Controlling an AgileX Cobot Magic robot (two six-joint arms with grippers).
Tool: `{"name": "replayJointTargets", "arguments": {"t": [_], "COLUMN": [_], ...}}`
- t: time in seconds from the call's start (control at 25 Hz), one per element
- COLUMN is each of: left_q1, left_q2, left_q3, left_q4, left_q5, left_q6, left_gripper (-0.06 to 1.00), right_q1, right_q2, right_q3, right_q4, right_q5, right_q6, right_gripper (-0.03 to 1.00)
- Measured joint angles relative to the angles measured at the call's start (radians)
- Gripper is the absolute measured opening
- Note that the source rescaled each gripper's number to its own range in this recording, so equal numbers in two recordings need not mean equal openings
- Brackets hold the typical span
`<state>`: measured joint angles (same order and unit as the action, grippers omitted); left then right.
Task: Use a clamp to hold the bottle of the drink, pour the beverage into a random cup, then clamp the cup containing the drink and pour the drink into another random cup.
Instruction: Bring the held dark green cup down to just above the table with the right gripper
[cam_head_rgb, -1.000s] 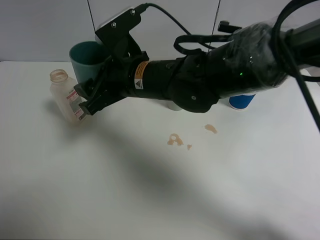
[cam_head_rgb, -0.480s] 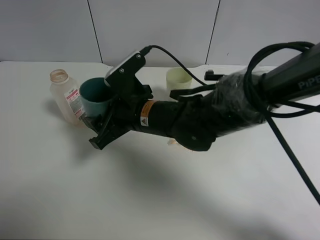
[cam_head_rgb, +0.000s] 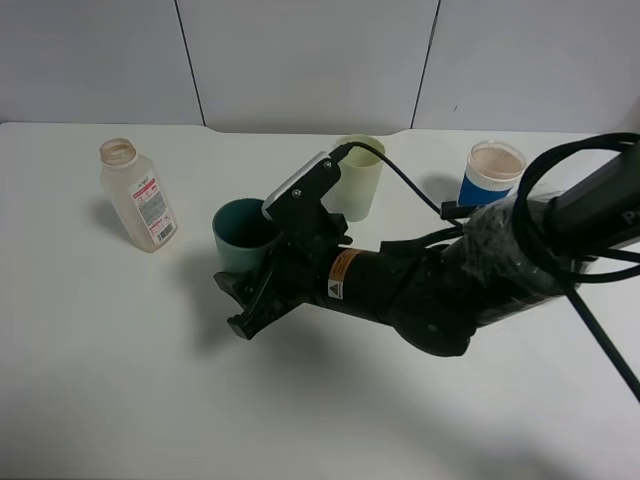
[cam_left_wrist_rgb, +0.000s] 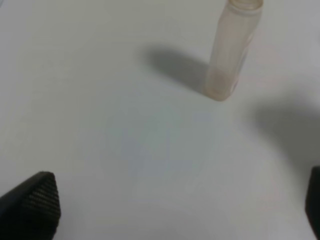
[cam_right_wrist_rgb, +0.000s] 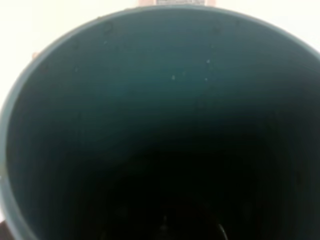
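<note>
The dark teal cup (cam_head_rgb: 238, 236) is apparently clamped by the closed right gripper (cam_head_rgb: 250, 290), right of the bottle (cam_head_rgb: 137, 194); the left gripper (cam_left_wrist_rgb: 170, 210) is spread wide, empty.

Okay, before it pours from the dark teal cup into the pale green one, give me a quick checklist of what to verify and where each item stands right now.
1. Right pincer shut on the dark teal tumbler: ok.
2. Dark teal tumbler upright in the grip: ok.
3. Drink inside the dark teal tumbler: cannot tell, its bottom is too dark in the right wrist view.
4. Pale green tumbler upright, mouth open, just behind the arm: ok.
5. Bottle upright, standing apart from both tumblers: ok.
6. Left pincer open and holding nothing: ok.
</note>
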<state>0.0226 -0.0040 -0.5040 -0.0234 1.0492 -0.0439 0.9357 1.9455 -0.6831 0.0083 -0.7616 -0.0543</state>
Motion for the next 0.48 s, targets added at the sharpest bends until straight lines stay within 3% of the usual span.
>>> {"name": "replayJointTargets", "arguments": {"t": [0.48], "left_q1": [0.000], "left_q2": [0.000], "left_q3": [0.000], "left_q4": [0.000], "left_q5": [0.000], "left_q6": [0.000], "left_gripper": [1.00], "right_q1": [0.000], "right_q2": [0.073], "right_q3": [0.000], "right_q4": [0.016], "right_q5": [-0.045], "right_q6": [-0.045], "right_gripper": [0.00]}}
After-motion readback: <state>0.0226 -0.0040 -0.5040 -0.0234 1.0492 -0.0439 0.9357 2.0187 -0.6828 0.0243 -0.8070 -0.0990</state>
